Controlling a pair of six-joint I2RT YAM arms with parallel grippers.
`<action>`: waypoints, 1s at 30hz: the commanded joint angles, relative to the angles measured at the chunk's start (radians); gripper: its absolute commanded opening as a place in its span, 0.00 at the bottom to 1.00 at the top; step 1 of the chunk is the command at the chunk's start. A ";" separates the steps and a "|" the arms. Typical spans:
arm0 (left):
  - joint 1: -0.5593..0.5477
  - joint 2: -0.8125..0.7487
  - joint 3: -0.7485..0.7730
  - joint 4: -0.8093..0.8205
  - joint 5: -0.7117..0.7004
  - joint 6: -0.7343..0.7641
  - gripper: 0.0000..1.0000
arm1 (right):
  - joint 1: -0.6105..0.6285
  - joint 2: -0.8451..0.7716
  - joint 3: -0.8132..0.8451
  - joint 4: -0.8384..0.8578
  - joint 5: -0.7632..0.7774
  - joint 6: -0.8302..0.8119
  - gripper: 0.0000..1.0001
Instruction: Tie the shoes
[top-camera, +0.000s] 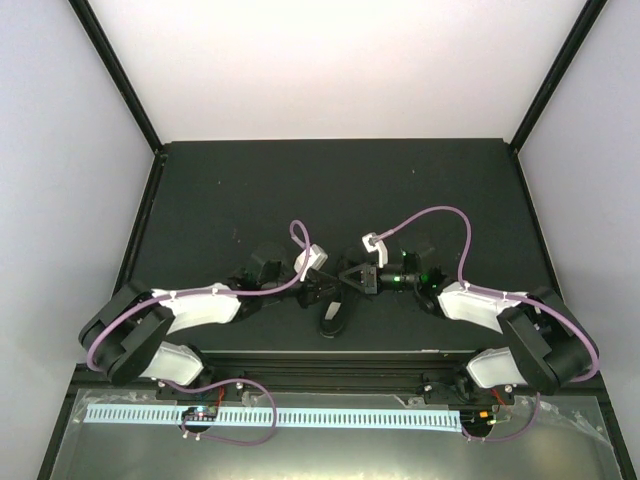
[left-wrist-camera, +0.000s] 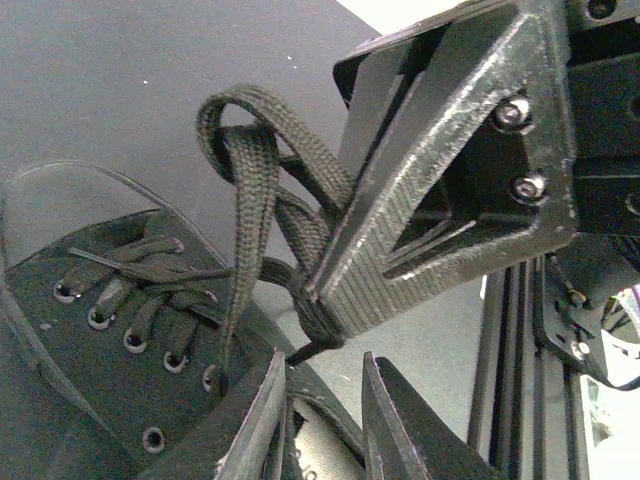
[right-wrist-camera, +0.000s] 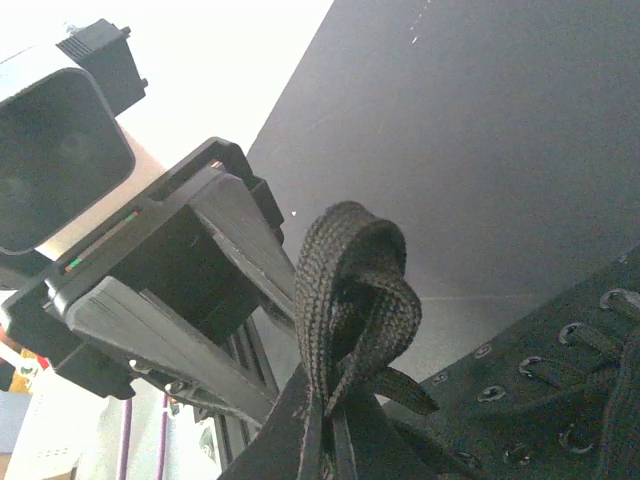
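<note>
Black shoe sits mid worktop, close to the near edge, between both arms. Right gripper: jaws clamped on lace loop, held above the eyelets. Left gripper: jaws narrowly apart just over the shoe, can't tell if pinching lace.

A robotics lab cell: plain white wall panels on black frame posts box in a matte black tabletop.
</note>
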 joint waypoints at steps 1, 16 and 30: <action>-0.013 0.026 0.029 0.090 -0.039 0.047 0.22 | -0.006 -0.019 0.002 0.086 -0.033 0.026 0.02; -0.038 0.081 0.017 0.178 -0.114 0.050 0.21 | -0.004 0.011 0.000 0.120 -0.056 0.041 0.02; -0.056 0.092 0.010 0.222 -0.120 0.080 0.40 | -0.004 0.007 -0.006 0.115 -0.060 0.039 0.02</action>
